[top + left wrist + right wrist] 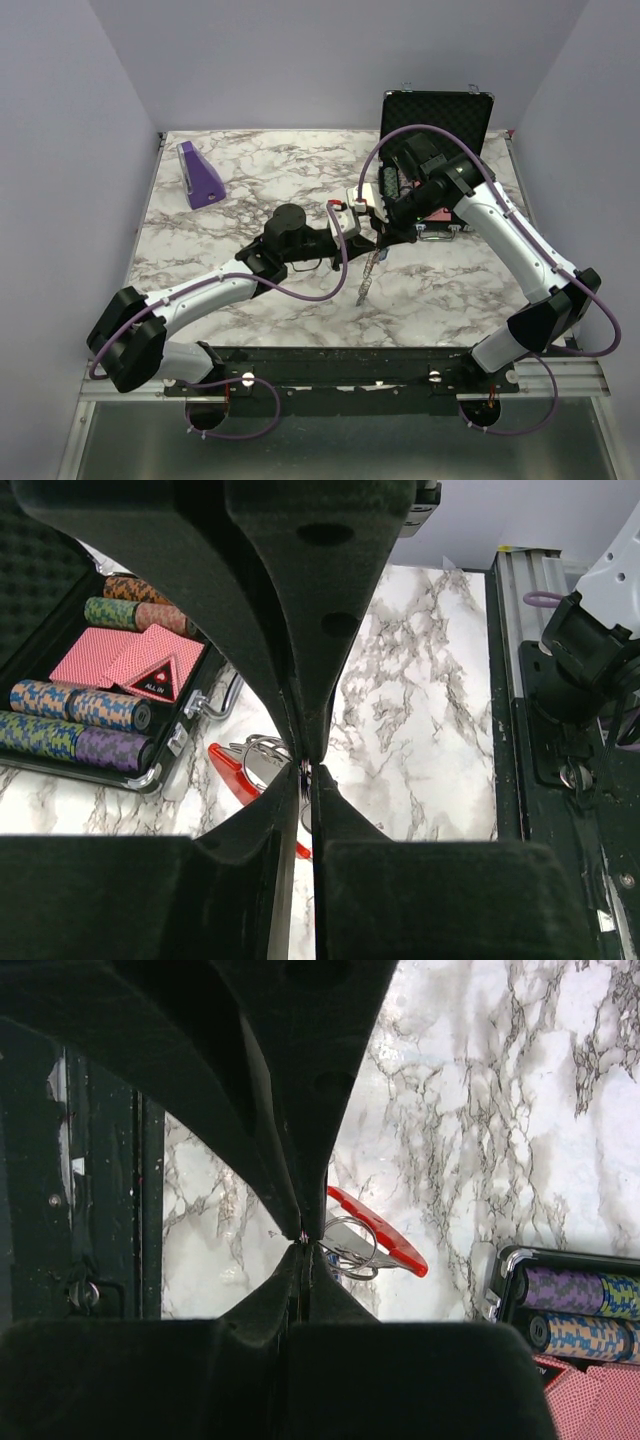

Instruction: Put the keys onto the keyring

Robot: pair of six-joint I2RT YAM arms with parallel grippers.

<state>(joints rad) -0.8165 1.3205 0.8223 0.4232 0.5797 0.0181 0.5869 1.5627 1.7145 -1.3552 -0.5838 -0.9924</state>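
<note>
Your left gripper (305,768) and right gripper (300,1238) meet mid-table, both jaws clenched on the keyring (385,1235), open chip case (440,108) just far-right.

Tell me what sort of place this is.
Probably a lab test cell: plain walls box in a marble-patterned tabletop, a metal rail runs along its near edge, and the poker chip case looks like a staged prop.
</note>
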